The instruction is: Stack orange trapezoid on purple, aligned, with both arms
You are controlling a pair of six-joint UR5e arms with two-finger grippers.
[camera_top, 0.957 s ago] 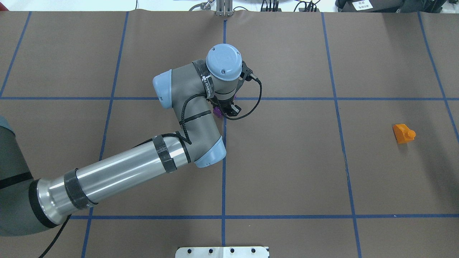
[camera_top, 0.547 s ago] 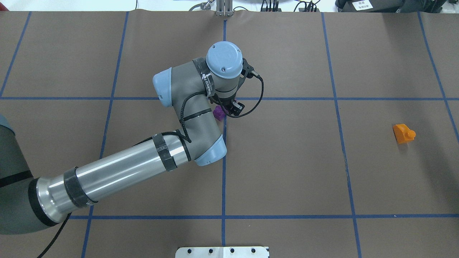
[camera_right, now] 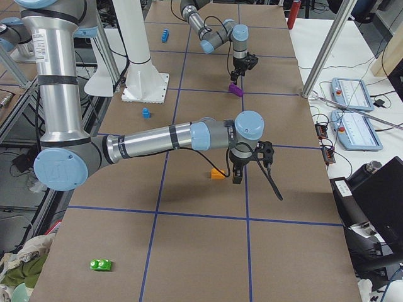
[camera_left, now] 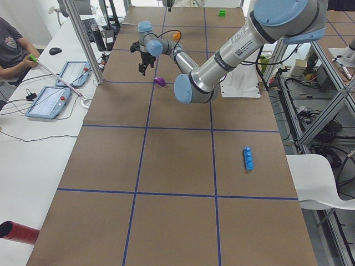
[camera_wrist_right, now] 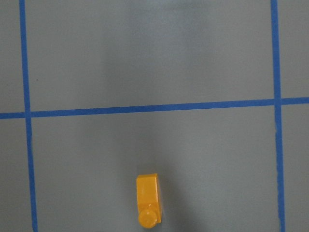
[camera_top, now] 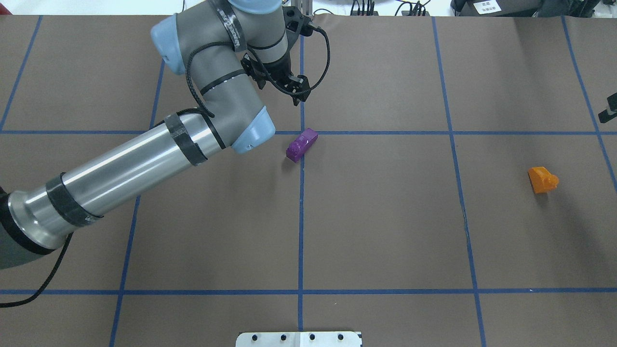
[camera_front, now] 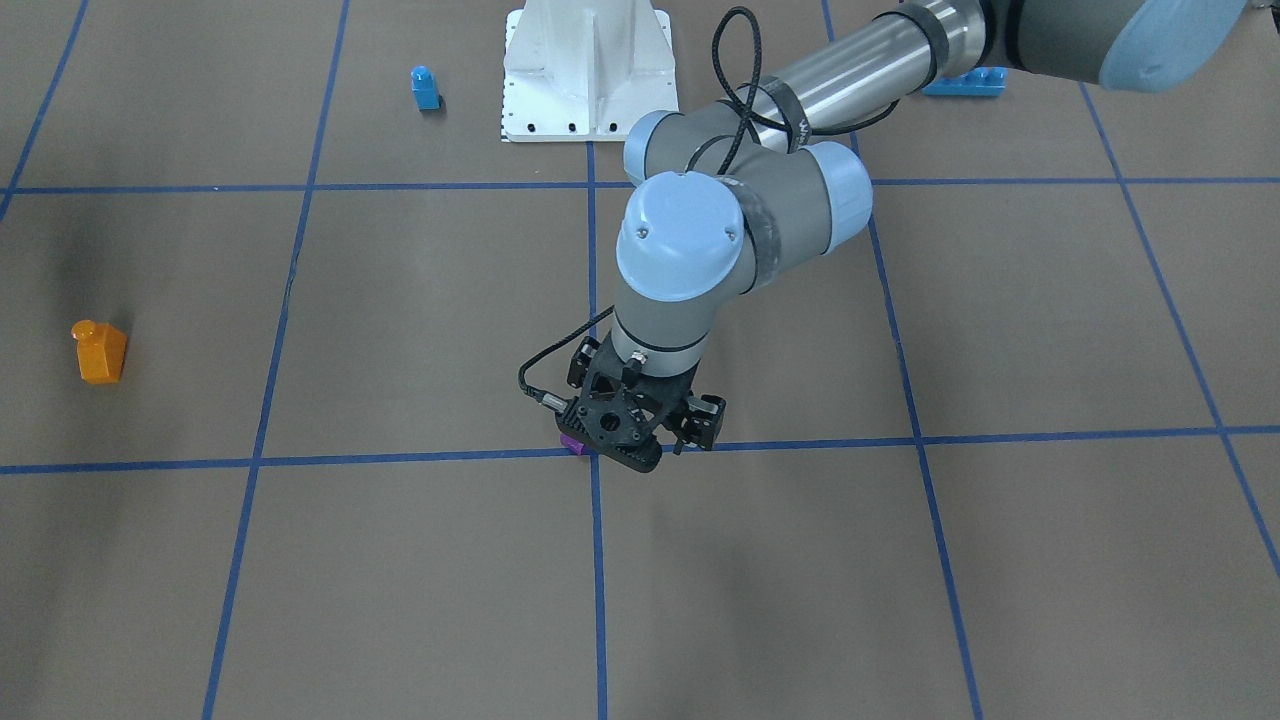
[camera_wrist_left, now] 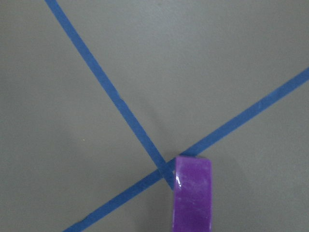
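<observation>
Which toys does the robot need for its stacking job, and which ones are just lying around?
For the job: orange trapezoid, purple brick, left gripper, right gripper.

Just lying about: small blue brick, long blue brick, green brick.

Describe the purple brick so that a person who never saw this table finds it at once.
On the brown table, follow the blue tape line from the robot's white base plate outward to its second crossing. The small glossy purple plastic brick lies there. It is the only purple thing; the small orange plastic brick lies far to the side.
</observation>
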